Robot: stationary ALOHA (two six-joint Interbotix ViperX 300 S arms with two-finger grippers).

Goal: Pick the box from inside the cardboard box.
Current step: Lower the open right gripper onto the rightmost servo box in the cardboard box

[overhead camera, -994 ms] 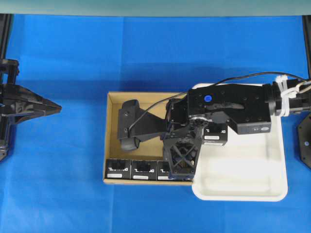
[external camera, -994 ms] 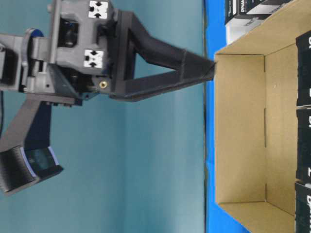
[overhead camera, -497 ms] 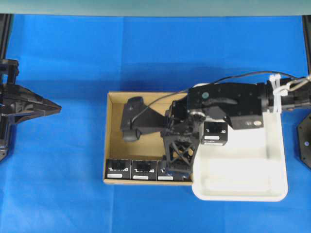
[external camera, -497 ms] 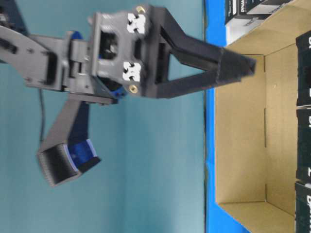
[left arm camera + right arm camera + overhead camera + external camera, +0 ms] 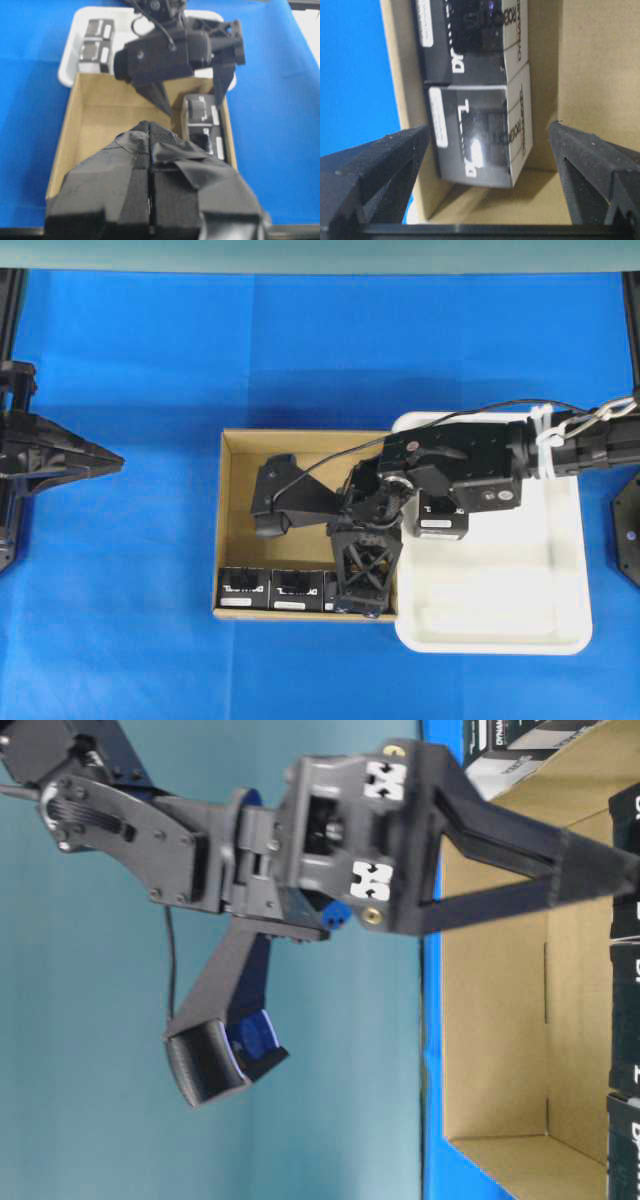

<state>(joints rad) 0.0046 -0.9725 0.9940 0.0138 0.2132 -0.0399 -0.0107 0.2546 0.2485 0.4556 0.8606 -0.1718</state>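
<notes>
**Right gripper spread wide over the last box in the row**

The box (image 5: 472,132), black with white lettering and a white label, lies in the cardboard box (image 5: 236,500) at the right end of a row of three along the carton's six o'clock wall in the overhead view. In the right wrist view it sits between the two spread fingers, touched by neither. The next box (image 5: 289,589) and the one beyond it (image 5: 240,589) lie to its nine o'clock; the rest of the carton floor is bare brown board.

The right gripper (image 5: 322,560) reaches in from three o'clock, its fingers released and wide apart, holding nothing.

Touching the carton's three o'clock wall lies a white tray (image 5: 500,625); one black box (image 5: 440,522) shows in it, partly under the arm. The left wrist view shows more black boxes (image 5: 95,42) in its far corner.

Everything rests on a blue table (image 5: 130,640), with a teal wall (image 5: 330,1120) behind. The left gripper (image 5: 105,458) hangs at nine o'clock, well away from the carton, fingers pressed together on nothing.
</notes>
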